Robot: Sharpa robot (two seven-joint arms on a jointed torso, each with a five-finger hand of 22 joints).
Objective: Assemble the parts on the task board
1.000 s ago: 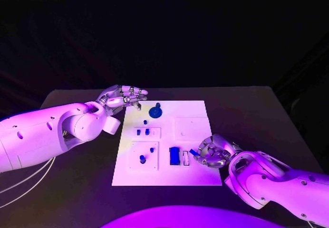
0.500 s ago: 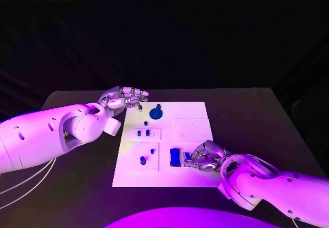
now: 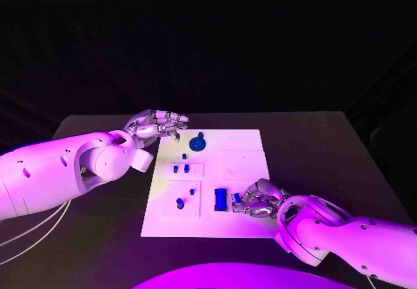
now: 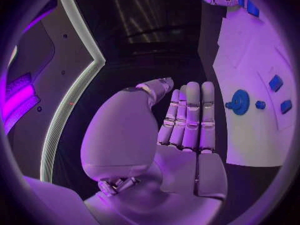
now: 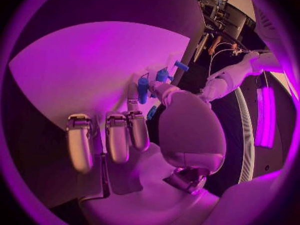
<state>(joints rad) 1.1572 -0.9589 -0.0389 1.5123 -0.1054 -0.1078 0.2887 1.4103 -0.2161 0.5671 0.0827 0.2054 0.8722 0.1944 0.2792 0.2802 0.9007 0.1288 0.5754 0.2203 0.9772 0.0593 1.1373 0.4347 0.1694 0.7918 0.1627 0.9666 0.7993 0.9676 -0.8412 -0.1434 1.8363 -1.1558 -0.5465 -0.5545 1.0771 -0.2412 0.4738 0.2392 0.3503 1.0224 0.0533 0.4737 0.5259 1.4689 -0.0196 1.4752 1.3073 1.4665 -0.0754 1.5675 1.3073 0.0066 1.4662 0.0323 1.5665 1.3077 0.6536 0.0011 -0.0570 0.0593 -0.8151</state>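
Note:
The white task board [image 3: 243, 162] lies mid-table. On it are a round blue knob [image 3: 198, 143], a small peg [image 3: 184, 156], two small pieces [image 3: 180, 169], two more [image 3: 181, 203] and a tall blue block [image 3: 220, 199]. My right hand [image 3: 258, 202] rests low over the board's near right part, just right of the block. Its thumb and a finger pinch a small blue part [image 3: 236, 197], which also appears as the blue part [image 5: 152, 113] at the thumb in the right wrist view. My left hand [image 3: 161, 124] hovers at the board's far left corner, holding nothing, its fingers [image 4: 189, 116] straight and side by side.
Black table [image 3: 313, 144] surrounds the board on all sides. The blue knob [image 4: 239, 102] and two small pieces [image 4: 275, 83] lie on the board beside my left hand. A square recess [image 3: 241, 162] sits on the board's right half.
My right hand has moved left over the board toward the blue block, carrying the small blue part. The left hand has stayed where it was.

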